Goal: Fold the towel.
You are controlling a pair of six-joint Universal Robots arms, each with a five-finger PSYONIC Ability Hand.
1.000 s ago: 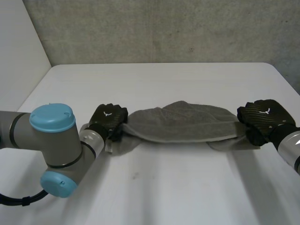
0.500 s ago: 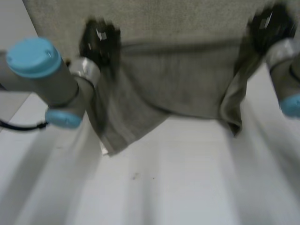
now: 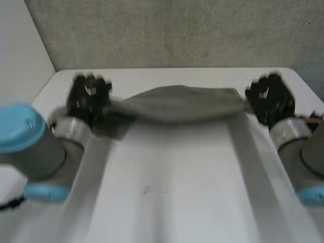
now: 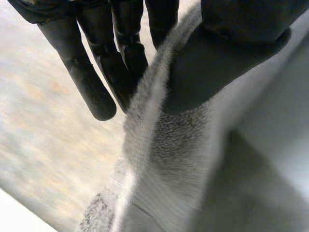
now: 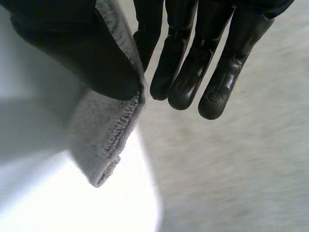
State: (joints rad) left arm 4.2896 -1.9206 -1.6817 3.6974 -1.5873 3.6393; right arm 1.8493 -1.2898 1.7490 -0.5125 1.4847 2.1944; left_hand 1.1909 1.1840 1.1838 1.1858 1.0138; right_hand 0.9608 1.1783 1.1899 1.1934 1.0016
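Note:
A grey towel (image 3: 179, 104) hangs stretched between my two hands above the far part of the white table (image 3: 167, 182), sagging a little in the middle. My left hand (image 3: 88, 96) pinches its left end; in the left wrist view the thumb (image 4: 212, 72) presses the towel's edge (image 4: 159, 145) against the fingers (image 4: 120, 53). My right hand (image 3: 268, 97) holds the right end; in the right wrist view the thumb (image 5: 82, 53) clamps a towel corner (image 5: 104, 140) against the fingers (image 5: 193, 63).
A concrete wall (image 3: 177, 30) rises behind the table's far edge. A white side wall (image 3: 20, 55) stands at the left. My two arms (image 3: 35, 147) reach forward along both sides of the table.
Both hands lifted the towel off the table, swung it up high, and now carry it stretched out over the far part of the table.

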